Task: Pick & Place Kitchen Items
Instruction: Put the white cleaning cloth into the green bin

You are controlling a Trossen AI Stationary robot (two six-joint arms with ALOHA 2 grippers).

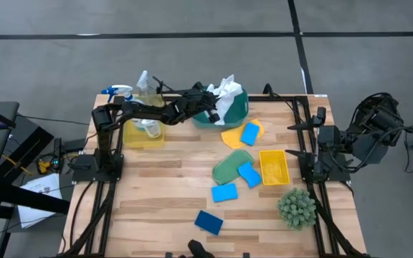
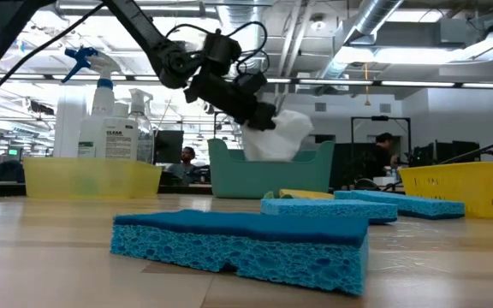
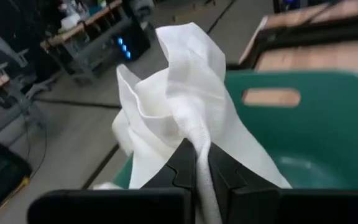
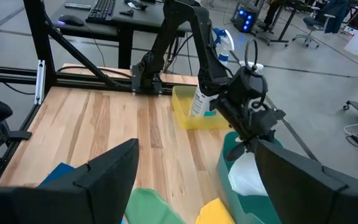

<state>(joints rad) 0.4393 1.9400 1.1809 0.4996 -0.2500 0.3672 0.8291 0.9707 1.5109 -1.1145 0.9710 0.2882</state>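
From above, the left gripper (image 1: 214, 107) reaches across the far side of the table (image 1: 163, 186) and is clenched on the white cloth (image 1: 226, 93), which hangs bunched over the teal basin (image 1: 236, 112) near the table's far edge. On the far left, a yellow tray (image 1: 143, 136) holds the blue-trigger clear spray bottle (image 1: 124, 92) and other bottles. The yellow cloth (image 1: 234, 136) lies just in front of the basin with a light-blue sponge (image 1: 250, 133) on it; the green cloth (image 1: 230, 166) and two more light-blue sponges (image 1: 224, 192) fill the middle, beside a second yellow tray (image 1: 274, 167). The dark-blue sponge (image 1: 209, 222) sits close to the near edge, and the spiky green plant (image 1: 296, 206) close to the right edge. Bare wood lies open on the near left. The right arm waits folded off the right edge. At table height, the dark-blue sponge (image 2: 238, 244) fills the foreground, and the left gripper (image 2: 264, 115) holds the white cloth (image 2: 279, 135) just above the basin's rim (image 2: 229, 171). The left wrist view shows the fingers (image 3: 182, 168) pinched tight on a fold of the cloth (image 3: 179, 106), the basin wall (image 3: 316, 124) beyond. In the right wrist view, the right gripper (image 4: 194, 171) is released, its fingers spread wide, looking across at the left gripper (image 4: 253, 134) over the basin (image 4: 229, 165).
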